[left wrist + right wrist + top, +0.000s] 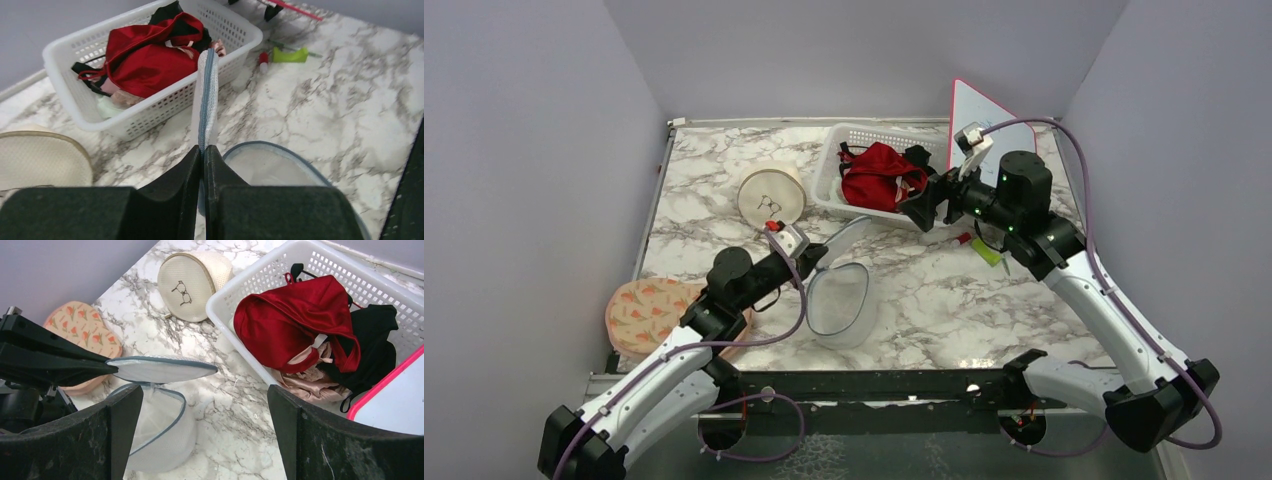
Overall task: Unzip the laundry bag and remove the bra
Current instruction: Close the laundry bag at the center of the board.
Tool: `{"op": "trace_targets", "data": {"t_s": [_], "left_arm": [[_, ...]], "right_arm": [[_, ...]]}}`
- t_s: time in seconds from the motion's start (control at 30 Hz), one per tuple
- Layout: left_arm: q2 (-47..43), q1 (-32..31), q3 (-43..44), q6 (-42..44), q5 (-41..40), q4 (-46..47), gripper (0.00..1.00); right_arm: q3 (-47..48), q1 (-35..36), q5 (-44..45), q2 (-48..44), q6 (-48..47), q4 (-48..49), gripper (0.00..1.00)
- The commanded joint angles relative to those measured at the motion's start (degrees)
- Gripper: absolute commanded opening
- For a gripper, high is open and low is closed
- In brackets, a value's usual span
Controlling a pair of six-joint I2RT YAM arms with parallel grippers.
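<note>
The laundry bag (pixel 839 308) is a white mesh drum lying at the table's middle, its grey-blue zip open. Its round lid (pixel 842 238) is lifted up and away from the body. My left gripper (pixel 812 260) is shut on the lid's edge (pixel 206 95), with the bag's open mouth (pixel 270 167) just below. The bag's inside looks empty in the right wrist view (pixel 160 425). A red satin bra (pixel 879 175) lies in the white basket (pixel 856 132), also in the left wrist view (pixel 150 60). My right gripper (pixel 919 207) is open and empty, above the basket's front edge (pixel 204 390).
A cream round case with a black drawing (pixel 771 195) stands left of the basket. A flat peach pouch (pixel 644 312) lies at the left front. Black and pink garments (pixel 370 345) share the basket. A pink-edged white board (pixel 979 108) leans at the back. A green and red item (pixel 984 250) lies under my right arm.
</note>
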Motion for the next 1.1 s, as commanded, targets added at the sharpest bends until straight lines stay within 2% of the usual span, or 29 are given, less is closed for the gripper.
{"op": "trace_targets", "data": {"t_s": [0.0, 0.13, 0.27, 0.43, 0.57, 0.7, 0.87, 1.07], "left_arm": [[-3.0, -0.5, 2.7, 21.1, 3.7, -10.0, 0.0], [-8.1, -0.5, 1.9, 33.3, 8.6, -17.3, 0.0], [-14.0, -0.5, 0.1, 40.1, 16.4, -24.7, 0.0], [-17.8, -0.6, -0.3, 47.7, 30.2, -34.6, 0.0], [-14.4, -1.3, 2.1, 52.9, 31.8, -40.4, 0.0], [-11.8, -5.5, 2.5, 56.2, 27.3, -44.0, 0.0], [-9.2, -8.9, 3.8, 55.9, 25.5, -44.4, 0.0], [-9.1, -9.5, 3.6, 55.7, 26.3, -45.6, 0.0]], "right_arm": [[-0.6, 0.3, -1.1, -0.9, 0.1, -0.1, 0.93], [-1.7, 0.4, -0.4, -1.2, 0.0, 0.2, 0.93], [-1.8, 0.4, -0.2, -0.3, -0.4, 0.1, 0.93], [-1.0, 0.3, 0.4, 0.9, -1.1, -0.1, 0.93], [-1.0, 0.3, 1.1, 1.2, -1.1, -0.1, 0.93], [-1.2, 0.3, 1.0, 1.4, -0.7, 0.3, 0.93], [-1.3, 0.4, 0.1, 2.2, -0.1, 1.0, 0.92], [-1.2, 0.3, 0.3, 2.5, -0.2, 1.1, 0.92]]}}
